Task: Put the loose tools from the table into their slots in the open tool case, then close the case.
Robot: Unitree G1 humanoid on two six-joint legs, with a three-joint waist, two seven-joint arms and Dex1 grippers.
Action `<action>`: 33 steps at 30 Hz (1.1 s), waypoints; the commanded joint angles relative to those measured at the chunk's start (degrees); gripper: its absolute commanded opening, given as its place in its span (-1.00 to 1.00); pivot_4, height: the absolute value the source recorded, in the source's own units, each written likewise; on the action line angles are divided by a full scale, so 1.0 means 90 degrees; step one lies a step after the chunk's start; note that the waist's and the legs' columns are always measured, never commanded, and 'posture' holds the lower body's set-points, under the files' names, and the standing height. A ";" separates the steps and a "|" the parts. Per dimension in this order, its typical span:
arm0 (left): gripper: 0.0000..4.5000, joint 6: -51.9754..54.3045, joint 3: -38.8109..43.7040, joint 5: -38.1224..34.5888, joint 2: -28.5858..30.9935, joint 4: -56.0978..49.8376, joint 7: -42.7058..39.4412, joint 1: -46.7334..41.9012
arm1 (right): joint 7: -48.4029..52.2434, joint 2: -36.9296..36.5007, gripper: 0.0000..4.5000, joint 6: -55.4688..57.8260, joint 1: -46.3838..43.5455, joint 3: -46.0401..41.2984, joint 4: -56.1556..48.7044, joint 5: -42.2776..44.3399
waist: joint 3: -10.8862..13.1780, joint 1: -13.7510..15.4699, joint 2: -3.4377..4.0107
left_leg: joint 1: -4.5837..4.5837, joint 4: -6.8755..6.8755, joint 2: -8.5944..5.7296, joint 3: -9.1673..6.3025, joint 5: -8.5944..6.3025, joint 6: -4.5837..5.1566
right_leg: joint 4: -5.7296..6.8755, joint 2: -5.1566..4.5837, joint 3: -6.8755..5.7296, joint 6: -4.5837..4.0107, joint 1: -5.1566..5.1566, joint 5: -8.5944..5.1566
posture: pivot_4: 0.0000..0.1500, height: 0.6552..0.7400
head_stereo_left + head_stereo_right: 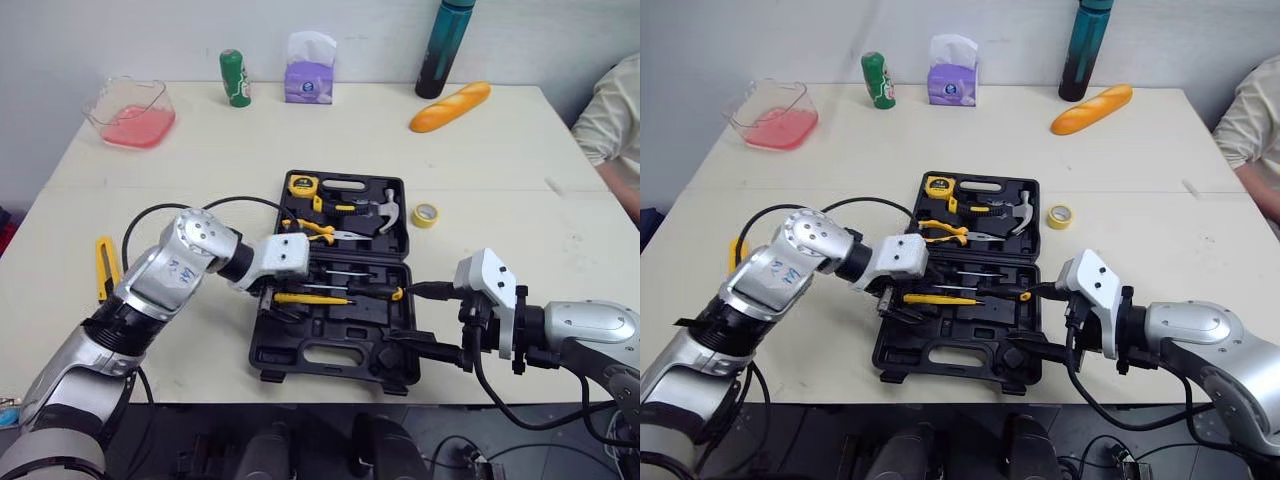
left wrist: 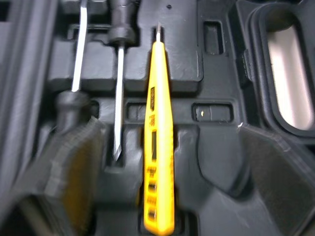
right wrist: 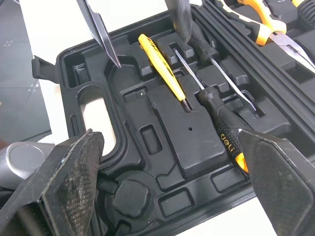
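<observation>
Beige table (image 1: 200, 170), black plastic tool case (image 1: 370, 355): left gripper (image 1: 272, 298) wide over slotted yellow tester pen (image 2: 158, 147); right gripper (image 1: 402, 314) wide. Next: yellow tester pen.

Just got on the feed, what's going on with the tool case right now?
The tool case lies open on the table. The left gripper hangs open over its near half, fingers either side of the yellow tester pen, which lies in its slot. The right gripper is open at the case's right edge, by the black-and-orange screwdriver. A yellow utility knife and a tape roll lie loose on the table.
</observation>
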 commanded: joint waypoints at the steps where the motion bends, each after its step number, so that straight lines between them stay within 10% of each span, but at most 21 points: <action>1: 0.98 -0.0129 0.0591 -0.0645 -0.0058 -0.0231 -0.0210 0.0226 | -0.0006 -0.0045 1.00 -0.0104 -0.0050 -0.0206 -0.0088 0.0091 | 0.0000 -0.0001 0.0000 | 0.0001 0.0000 0.0000 0.0000 0.0000 0.0000 | 0.0001 -0.0001 0.0000 0.0000 0.0000 0.0000 | 1.00 1.00; 3: 0.98 -0.0184 0.0990 -0.1073 -0.0384 -0.0115 -0.0047 0.0547 | -0.0020 0.0028 1.00 -0.0191 -0.0129 -0.0161 -0.0030 0.0063 | 0.0000 -0.0002 0.0000 | 0.0001 0.0001 0.0000 0.0001 0.0000 0.0000 | 0.0002 -0.0002 0.0001 0.0000 0.0000 0.0000 | 1.00 1.00; 13: -0.98 -0.1312 0.1156 -0.0930 -0.1148 0.0799 0.0472 0.1324 | 0.0009 0.0099 1.00 -0.0301 -0.0391 0.0078 0.0126 0.0006 | 0.0000 0.0014 -0.0001 | 0.0002 0.0017 -0.0004 -0.0005 0.0000 0.0000 | 0.0014 -0.0006 -0.0003 0.0000 0.0005 0.0000 | 1.00 1.00; 33: -0.98 -0.0722 0.0141 0.0125 -0.0982 0.0917 0.0943 0.1222 | 0.0004 0.0059 1.00 -0.0363 -0.0292 0.0122 0.0200 -0.0085 | -0.0004 -0.0004 -0.0002 | 0.0019 0.0017 -0.0003 -0.0004 0.0000 0.0000 | 0.0018 -0.0006 -0.0001 0.0000 0.0017 0.0000 | 1.00 1.00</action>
